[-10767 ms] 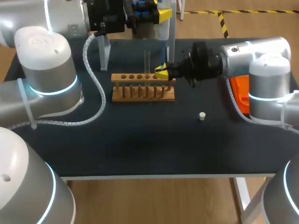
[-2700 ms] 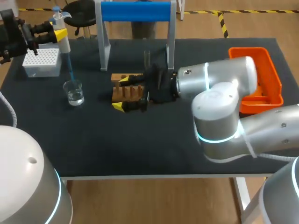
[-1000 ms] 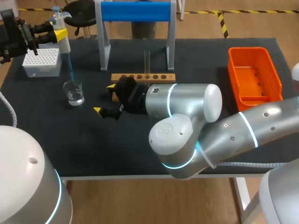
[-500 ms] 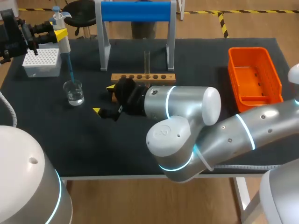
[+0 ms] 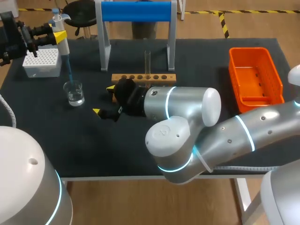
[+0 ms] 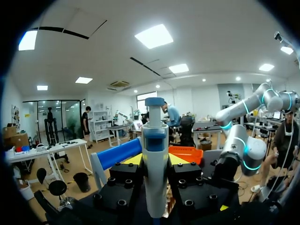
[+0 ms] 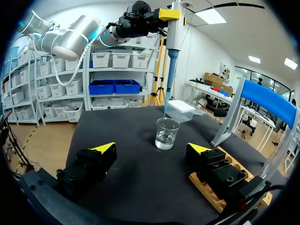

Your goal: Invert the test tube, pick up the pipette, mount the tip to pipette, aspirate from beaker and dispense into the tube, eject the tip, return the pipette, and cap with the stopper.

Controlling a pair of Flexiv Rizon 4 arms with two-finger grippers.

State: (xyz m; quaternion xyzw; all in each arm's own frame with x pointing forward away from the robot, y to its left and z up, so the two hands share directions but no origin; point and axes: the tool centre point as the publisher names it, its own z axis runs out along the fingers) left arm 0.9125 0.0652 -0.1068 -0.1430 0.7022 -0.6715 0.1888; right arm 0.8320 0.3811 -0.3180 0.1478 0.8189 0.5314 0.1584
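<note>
At the table's far left my left gripper (image 5: 50, 33) is shut on the white pipette (image 5: 61, 37), held upright. Its thin blue tip (image 5: 69, 70) reaches down to the mouth of the glass beaker (image 5: 74, 92), which holds some water. In the left wrist view the pipette (image 6: 155, 154) stands between the fingers. My right gripper (image 5: 104, 99) lies low over the table, open and holding nothing, between the beaker and the wooden rack (image 5: 154, 77). From it I see the beaker (image 7: 167, 133) just ahead and the pipette (image 7: 172, 33) above it. A clear test tube (image 5: 147, 61) stands upright in the rack. My right arm may hide the stopper.
A white tip box (image 5: 42, 62) sits at the far left behind the beaker. A blue-topped stand (image 5: 136, 11) rises behind the rack. An orange bin (image 5: 255, 75) stands at the right. My right arm stretches across the table's middle.
My right gripper has come left from the rack to beside the beaker, then stayed nearly still over the last second. My left arm has brought the pipette over the beaker.
</note>
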